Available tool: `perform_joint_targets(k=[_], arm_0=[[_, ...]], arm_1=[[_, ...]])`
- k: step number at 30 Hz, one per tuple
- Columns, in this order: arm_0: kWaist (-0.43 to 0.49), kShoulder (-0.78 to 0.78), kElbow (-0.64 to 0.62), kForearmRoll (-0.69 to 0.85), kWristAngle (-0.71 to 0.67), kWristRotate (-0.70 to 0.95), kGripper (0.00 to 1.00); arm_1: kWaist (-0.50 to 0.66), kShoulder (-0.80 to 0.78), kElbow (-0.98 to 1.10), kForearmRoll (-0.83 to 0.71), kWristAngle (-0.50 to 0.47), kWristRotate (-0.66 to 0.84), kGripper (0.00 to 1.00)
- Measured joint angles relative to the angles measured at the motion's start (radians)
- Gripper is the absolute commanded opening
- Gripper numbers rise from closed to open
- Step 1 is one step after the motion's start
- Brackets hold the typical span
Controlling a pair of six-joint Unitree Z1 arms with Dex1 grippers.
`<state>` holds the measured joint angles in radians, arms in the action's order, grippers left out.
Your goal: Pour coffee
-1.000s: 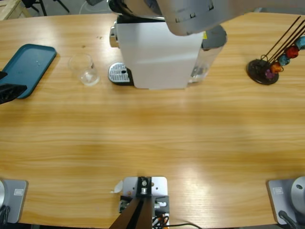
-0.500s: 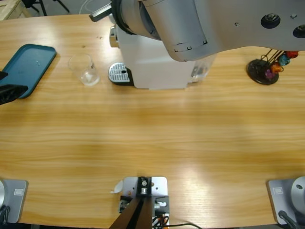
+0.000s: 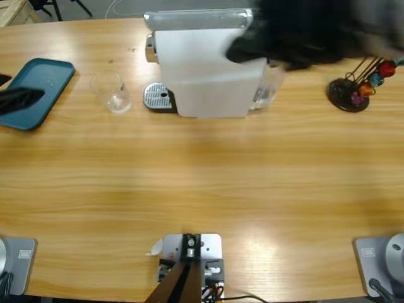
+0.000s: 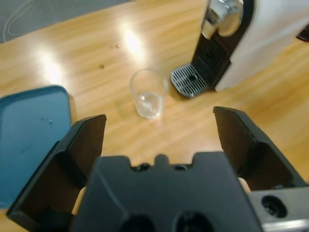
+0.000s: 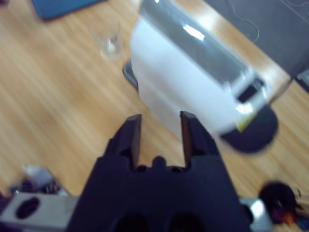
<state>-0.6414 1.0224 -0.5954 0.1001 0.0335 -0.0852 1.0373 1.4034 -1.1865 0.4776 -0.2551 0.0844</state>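
Note:
A white coffee machine [image 3: 202, 69] stands at the table's far middle, its spout [image 4: 222, 14] over a metal drip grille [image 3: 158, 98]. An empty clear glass [image 3: 112, 91] stands on the wood just left of the grille, not under the spout. My left gripper [image 3: 19, 99] hovers over the teal tray's edge, jaws wide open and empty; in the left wrist view the left gripper [image 4: 159, 116] looks toward the glass [image 4: 148, 94]. My right gripper [image 5: 159, 116] is near the machine's top, at its right side, jaws a little apart, holding nothing; the right arm [image 3: 297, 41] shows as a dark blur.
A teal tray [image 3: 38, 88] lies at the far left edge. A black capsule stand [image 3: 350, 91] with coloured capsules sits at the far right. The machine's water tank [image 3: 271, 88] sticks out on its right side. Bare wood fills the near half.
The big silver arm that covered the machine's top has swung off to the right, now a dark blur. The left gripper has shifted slightly up over the tray.

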Motion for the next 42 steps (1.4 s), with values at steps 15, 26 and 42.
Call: perform_joint_targets(k=[15, 26, 42], arm_0=[[-0.001, 0.398, 0.006, -0.378, 0.01, 0.011, 0.968], [-0.001, 0.574, 0.024, -0.477, 0.01, 0.011, 0.954], [-0.001, 0.723, 0.085, -0.732, 0.069, 0.011, 0.954]], arm_1=[[-0.002, -0.279, 0.396, -0.07, 0.012, 0.024, 1.0], [-0.002, -0.279, 0.467, -0.14, 0.015, 0.025, 1.0], [-0.002, -0.273, 0.494, -0.18, 0.016, 0.032, 1.0]])
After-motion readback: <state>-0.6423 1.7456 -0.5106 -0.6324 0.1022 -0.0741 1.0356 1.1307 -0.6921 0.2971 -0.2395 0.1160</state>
